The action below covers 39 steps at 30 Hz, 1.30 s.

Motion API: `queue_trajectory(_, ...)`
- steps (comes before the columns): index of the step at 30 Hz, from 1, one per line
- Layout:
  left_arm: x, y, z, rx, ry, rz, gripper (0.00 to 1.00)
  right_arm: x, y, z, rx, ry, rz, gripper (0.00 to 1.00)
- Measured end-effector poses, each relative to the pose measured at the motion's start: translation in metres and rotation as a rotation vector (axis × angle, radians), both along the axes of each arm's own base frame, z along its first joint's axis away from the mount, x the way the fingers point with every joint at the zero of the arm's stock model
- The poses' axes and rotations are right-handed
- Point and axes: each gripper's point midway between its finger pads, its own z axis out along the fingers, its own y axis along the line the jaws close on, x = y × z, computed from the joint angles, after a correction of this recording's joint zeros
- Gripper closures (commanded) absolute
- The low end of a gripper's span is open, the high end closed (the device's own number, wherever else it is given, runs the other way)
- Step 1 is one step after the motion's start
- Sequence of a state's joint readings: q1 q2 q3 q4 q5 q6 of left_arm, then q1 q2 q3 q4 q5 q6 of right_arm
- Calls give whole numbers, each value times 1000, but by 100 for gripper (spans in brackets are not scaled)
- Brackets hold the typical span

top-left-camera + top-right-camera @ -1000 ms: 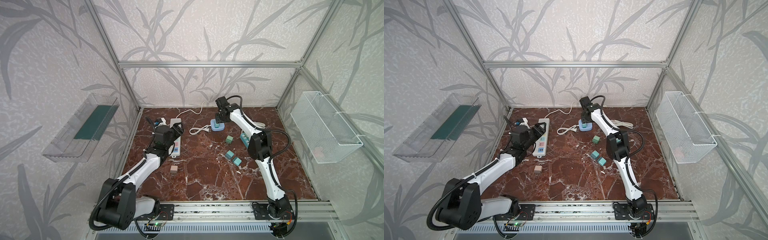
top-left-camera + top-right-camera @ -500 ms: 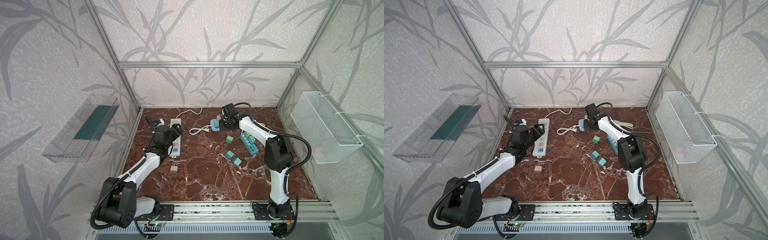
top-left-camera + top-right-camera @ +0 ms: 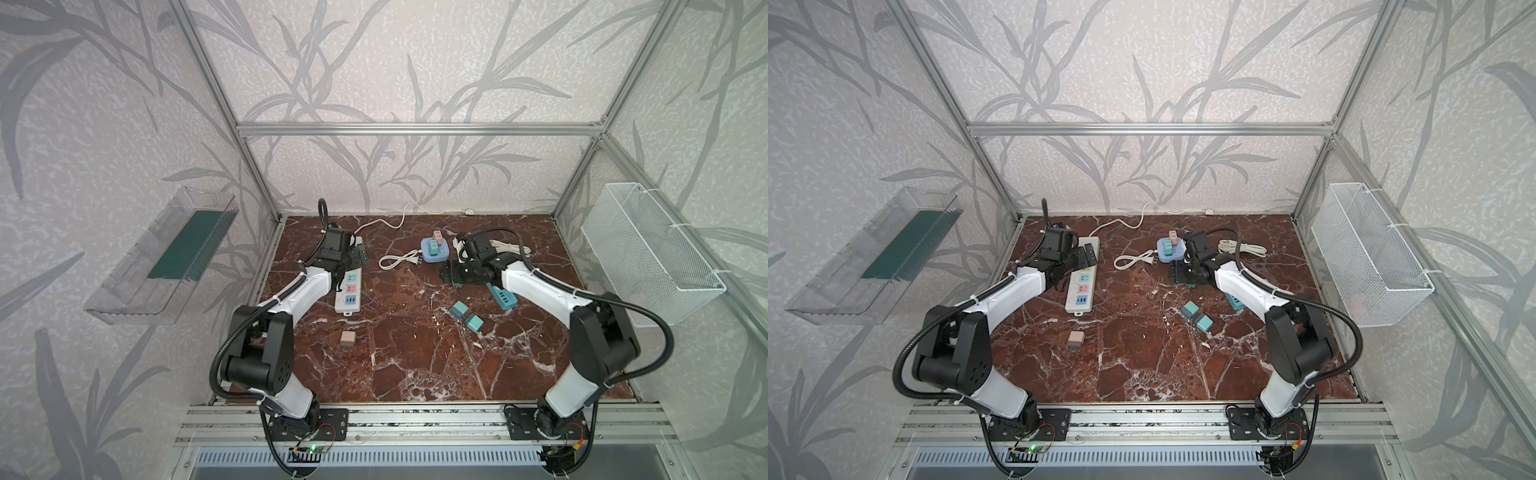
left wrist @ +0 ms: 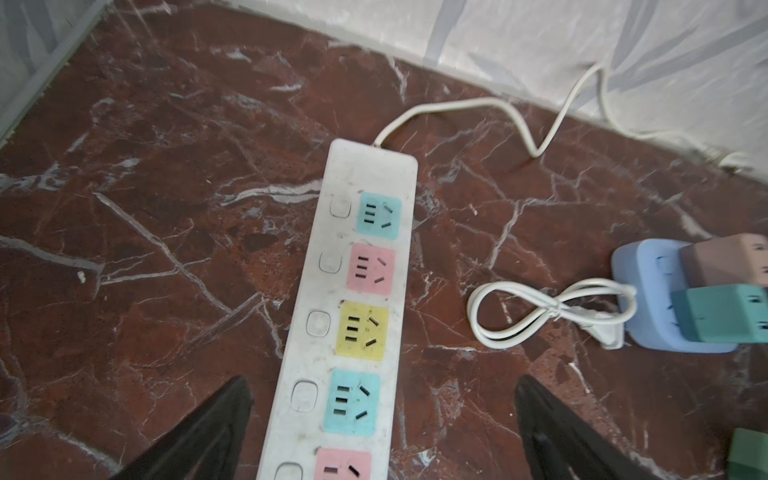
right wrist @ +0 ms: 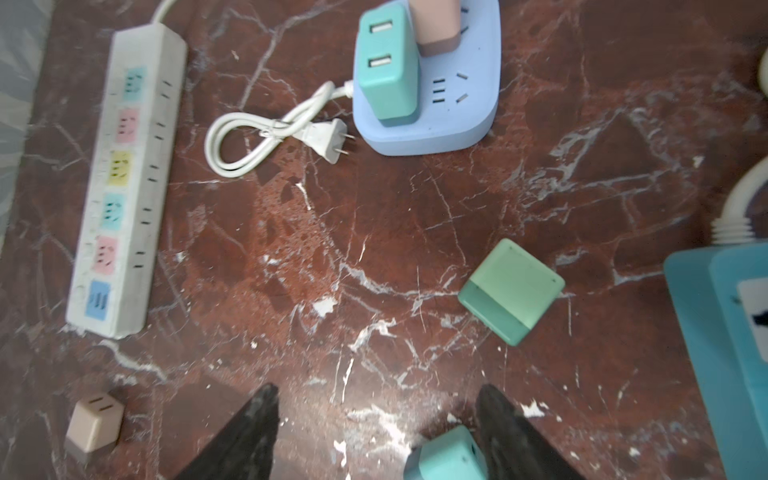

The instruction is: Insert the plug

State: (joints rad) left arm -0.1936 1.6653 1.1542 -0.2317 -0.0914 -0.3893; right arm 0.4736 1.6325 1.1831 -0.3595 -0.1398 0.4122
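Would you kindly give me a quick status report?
Left gripper open over white strip. Right gripper open, empty. Teal plug seated in blue hub; green plug loose nearby, unobstructed.

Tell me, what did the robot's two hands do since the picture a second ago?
The right gripper backed away from the blue socket block toward the front and opened; the teal plug it was over stands plugged in there. The left gripper opened wide above the white power strip. The strip, block and loose plugs stayed put.
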Motion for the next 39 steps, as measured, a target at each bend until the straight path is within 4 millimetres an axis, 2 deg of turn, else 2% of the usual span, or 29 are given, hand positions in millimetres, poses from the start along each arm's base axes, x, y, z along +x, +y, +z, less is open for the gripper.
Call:
queue_trajectory(4,8,-2,-30,48,161,-40,1,-26,-6,16,27,-40,26,13)
queue_trajectory(10,-14,-1,-76,89,358,-80,1,-57,-18,4,22,-22,48,8)
queue_trajectory(13,-23,2,-86,106,411,-82,1,-65,-21,-1,19,-12,53,7)
queue_trajectory(16,-28,3,-93,109,441,-84,3,-70,-23,-2,21,-12,59,6)
queue_trajectory(20,-32,-2,-102,98,479,-91,15,-74,-23,-1,24,-15,71,6)
queue_trajectory(23,-33,-6,-104,87,487,-84,20,-76,-24,4,28,-26,78,7)
queue_trajectory(27,-37,-19,-104,76,491,-81,27,-81,-27,12,34,-46,82,7)
queue_trajectory(31,-44,-43,-104,48,486,-64,34,-86,-30,24,45,-84,78,7)
queue_trajectory(34,-57,-63,-103,28,466,-45,36,-87,-31,31,52,-102,80,7)
queue_trajectory(39,-99,-89,-103,-32,444,1,37,-90,-32,36,59,-116,81,7)
